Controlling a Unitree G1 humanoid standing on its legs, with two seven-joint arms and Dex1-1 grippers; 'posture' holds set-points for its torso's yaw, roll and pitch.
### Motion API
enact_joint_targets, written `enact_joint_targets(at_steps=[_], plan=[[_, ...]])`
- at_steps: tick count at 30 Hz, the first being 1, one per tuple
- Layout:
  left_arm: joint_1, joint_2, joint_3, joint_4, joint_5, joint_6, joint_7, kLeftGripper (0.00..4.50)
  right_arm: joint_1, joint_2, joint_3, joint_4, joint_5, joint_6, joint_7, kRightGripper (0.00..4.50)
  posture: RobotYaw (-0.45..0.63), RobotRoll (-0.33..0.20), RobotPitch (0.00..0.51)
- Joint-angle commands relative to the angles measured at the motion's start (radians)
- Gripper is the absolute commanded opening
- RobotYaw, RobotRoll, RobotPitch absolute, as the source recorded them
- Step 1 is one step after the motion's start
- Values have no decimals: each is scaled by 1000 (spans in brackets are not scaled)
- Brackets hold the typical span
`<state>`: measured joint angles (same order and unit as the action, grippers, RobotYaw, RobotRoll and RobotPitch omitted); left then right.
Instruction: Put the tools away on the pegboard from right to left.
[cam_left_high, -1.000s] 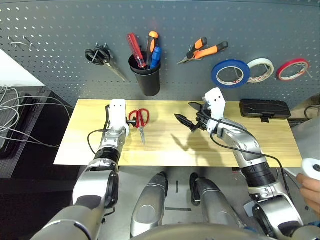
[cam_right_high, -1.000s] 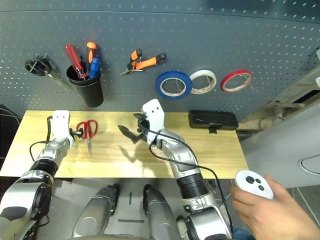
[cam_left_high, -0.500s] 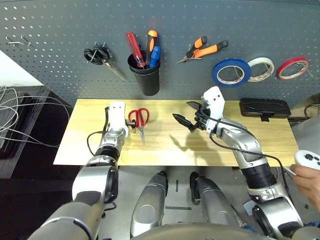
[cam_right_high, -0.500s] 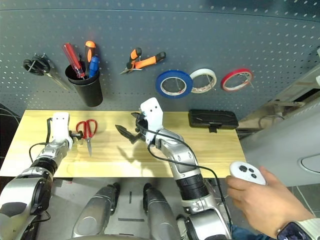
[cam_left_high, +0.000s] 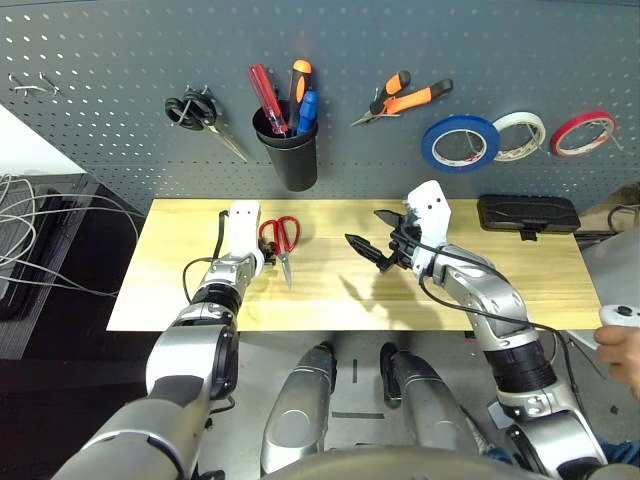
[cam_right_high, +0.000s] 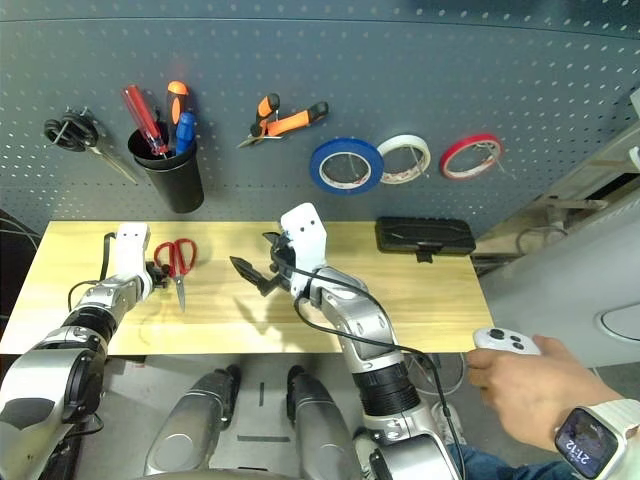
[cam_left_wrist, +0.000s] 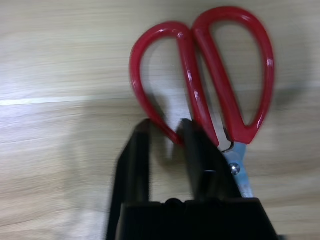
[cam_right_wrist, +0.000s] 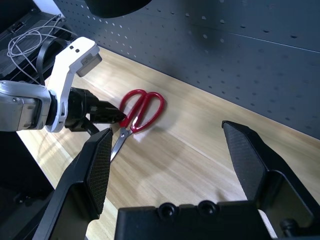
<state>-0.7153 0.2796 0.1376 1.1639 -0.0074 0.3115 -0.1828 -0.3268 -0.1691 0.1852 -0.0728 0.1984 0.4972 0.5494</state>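
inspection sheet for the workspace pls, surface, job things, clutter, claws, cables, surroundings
surface: light wood table, no spills seen
job's things: red-handled scissors on the table; blue tape roll, orange-and-black-handled pliers on the pegboard; blue-handled screwdriver in its black cup holder
clutter: black case at the table's back edge
left claw: at a scissors handle, gap between its fingers
right claw: wide open, empty
cables: black cable along the right arm; white cables beyond the table's left end
surroundings: person's hand holding a white controller
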Motion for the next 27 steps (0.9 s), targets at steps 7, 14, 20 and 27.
enact_joint_targets(at_steps=[7, 14, 20, 27], plan=[[71, -33, 4, -18, -8, -19, 46, 17, -17, 9, -2, 48, 0, -32, -4, 4500, 26, 0, 279], [158, -37, 27, -187, -29, -132, 104, 17, -53, 10, -5, 99, 0, -76, 8, 4500, 45, 0, 261], [349, -34, 66, -526, -71, -127, 131, 17, -72, 4, -9, 106, 4, -85, 24, 4500, 66, 0, 251], [559, -34, 101, -908, -92, -103, 144, 17, -83, -2, -19, 82, 20, -75, 41, 4500, 85, 0, 256]])
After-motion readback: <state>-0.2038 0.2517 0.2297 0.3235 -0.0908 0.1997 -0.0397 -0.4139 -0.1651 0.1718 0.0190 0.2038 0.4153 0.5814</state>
